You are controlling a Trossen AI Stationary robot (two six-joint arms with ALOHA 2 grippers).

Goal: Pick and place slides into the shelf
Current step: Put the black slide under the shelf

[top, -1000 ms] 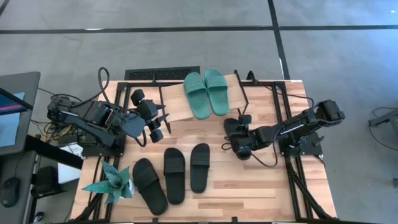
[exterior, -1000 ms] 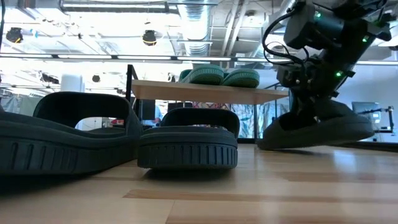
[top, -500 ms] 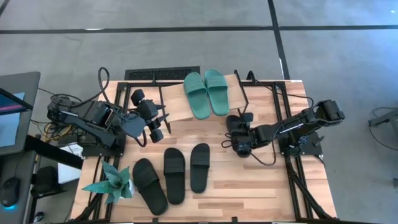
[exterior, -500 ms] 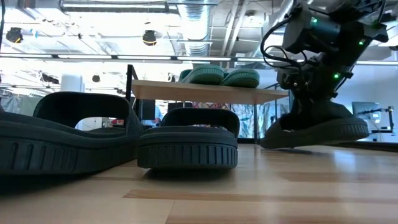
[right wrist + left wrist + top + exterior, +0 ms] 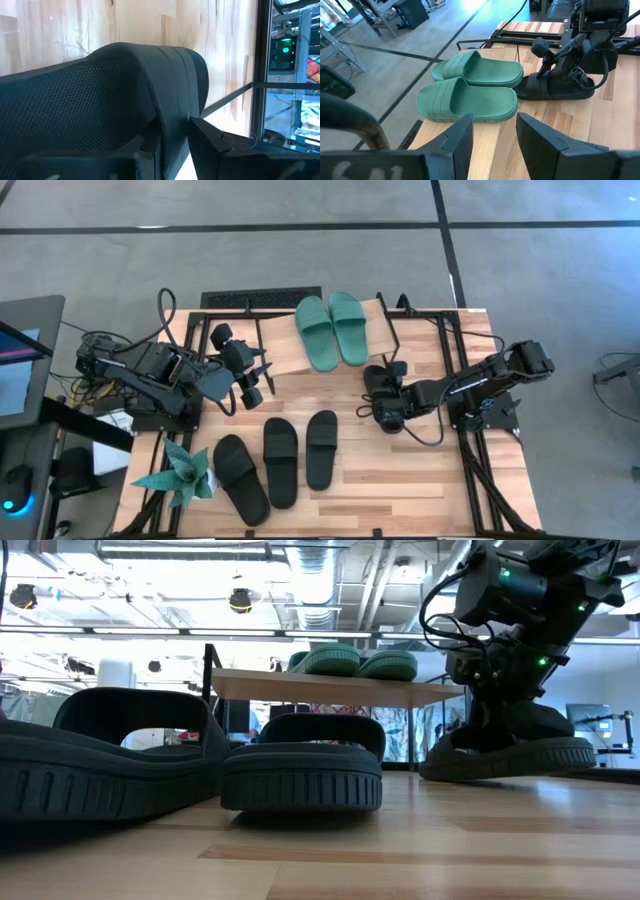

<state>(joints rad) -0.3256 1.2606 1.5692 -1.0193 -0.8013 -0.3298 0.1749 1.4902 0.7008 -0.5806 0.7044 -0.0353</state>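
Note:
Two teal slides [image 5: 335,330] lie side by side on the shelf's slanted wood plank [image 5: 285,352], also seen in the left wrist view [image 5: 470,90] and the low view [image 5: 355,662]. Three black slides [image 5: 280,462] rest sole-down on the near part of the table. A fourth black slide [image 5: 510,755] sits right of the shelf under my right gripper [image 5: 383,404], which is part open around its strap. My left gripper [image 5: 262,373] is open and hovers over the plank's left part, its fingers [image 5: 462,137] pointing toward the teal pair. My right gripper has the fourth black slide's wide strap [image 5: 167,95] loosely between its two part-open fingers. One finger [image 5: 145,155] lies on the strap's textured inner face, the other on its smooth outer face. It comes from above, slanting in from the table's right. The sole is tilted, with its heel end raised off the tabletop [image 5: 520,772].
A teal paper plant [image 5: 182,475] stands at the near left corner. Black frame rails [image 5: 470,470] run along both table sides. A dark grille [image 5: 260,298] lies beyond the shelf. Bare wood [image 5: 400,480] shows right of the three black slides.
My right gripper has barely moved. The black slide between its fingers was tilted with one end raised off the table; it is still tilted. The left arm has kept still.

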